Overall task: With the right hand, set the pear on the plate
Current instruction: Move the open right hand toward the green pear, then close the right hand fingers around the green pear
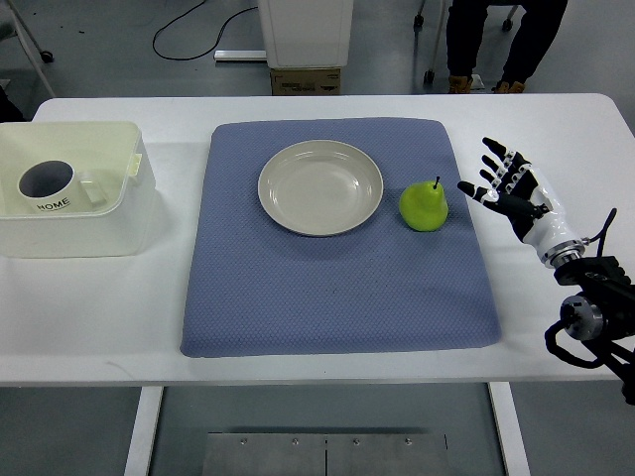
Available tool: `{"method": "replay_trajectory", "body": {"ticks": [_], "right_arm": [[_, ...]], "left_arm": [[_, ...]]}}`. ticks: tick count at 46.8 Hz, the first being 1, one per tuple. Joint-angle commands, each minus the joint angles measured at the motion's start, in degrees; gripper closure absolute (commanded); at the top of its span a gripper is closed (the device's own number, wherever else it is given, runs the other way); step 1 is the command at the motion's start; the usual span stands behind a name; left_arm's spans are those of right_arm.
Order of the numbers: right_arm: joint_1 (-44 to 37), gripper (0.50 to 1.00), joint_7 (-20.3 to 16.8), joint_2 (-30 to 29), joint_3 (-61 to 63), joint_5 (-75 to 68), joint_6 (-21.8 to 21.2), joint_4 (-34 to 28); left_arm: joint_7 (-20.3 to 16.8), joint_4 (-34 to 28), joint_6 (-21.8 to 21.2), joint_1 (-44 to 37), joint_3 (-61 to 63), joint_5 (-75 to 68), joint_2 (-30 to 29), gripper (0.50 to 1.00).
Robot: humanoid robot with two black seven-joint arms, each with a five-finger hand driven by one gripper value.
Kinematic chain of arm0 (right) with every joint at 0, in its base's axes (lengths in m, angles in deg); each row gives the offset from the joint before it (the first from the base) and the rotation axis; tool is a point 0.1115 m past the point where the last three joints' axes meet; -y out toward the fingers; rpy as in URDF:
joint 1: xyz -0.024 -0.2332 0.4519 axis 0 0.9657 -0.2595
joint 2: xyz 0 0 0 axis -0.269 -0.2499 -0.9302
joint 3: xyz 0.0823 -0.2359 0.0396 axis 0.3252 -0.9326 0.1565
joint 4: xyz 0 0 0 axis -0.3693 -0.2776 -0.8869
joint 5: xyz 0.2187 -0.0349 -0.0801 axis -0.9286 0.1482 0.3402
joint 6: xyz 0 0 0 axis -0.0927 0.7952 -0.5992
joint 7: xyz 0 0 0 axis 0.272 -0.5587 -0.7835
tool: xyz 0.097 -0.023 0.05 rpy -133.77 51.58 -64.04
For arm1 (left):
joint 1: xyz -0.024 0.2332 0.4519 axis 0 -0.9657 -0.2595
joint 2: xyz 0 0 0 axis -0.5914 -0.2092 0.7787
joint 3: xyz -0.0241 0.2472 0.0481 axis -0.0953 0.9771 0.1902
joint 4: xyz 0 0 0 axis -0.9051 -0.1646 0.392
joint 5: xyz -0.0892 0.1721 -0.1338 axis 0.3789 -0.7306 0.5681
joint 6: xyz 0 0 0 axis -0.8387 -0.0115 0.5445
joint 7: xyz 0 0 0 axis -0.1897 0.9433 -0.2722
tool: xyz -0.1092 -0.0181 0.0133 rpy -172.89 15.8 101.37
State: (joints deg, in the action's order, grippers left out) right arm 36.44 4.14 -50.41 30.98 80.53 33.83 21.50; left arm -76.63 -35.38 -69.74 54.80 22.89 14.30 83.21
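A green pear [424, 206] with a dark stem stands on the blue mat [337, 288], just right of the cream plate [320, 187], which holds nothing. My right hand [501, 180] hovers over the mat's right edge, a short way right of the pear, not touching it. Its black-and-white fingers [493, 154] are spread and hold nothing. The left arm does not show.
A translucent white bin [119, 198] at the table's left holds a white mug [47, 185]. A person's legs [501, 40] stand beyond the far right edge of the table. A white pedestal [306, 35] stands behind the table's middle.
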Motion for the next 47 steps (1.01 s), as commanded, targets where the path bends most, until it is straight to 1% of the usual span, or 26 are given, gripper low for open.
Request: {"method": "replay_trajectory", "body": {"ticks": [1,21,47], "right_arm": [[0.43,0.500,-0.01,0.45,0.00,0.64,-0.08,-0.06],[1.66,0.500,-0.01,-0.25,-0.36,2.39,0.10,-0.85],[-1.50,0.502,-0.01,-4.91,-0.18,2.40,0.80,-0.85]], "left_arm": [[0.01,0.00,0.00,0.00,0.00,0.00,0.00,0.500],[0.01,0.00,0.00,0.00,0.00,0.00,0.00,0.500],[0.01,0.00,0.00,0.00,0.00,0.00,0.00,0.500]]}}
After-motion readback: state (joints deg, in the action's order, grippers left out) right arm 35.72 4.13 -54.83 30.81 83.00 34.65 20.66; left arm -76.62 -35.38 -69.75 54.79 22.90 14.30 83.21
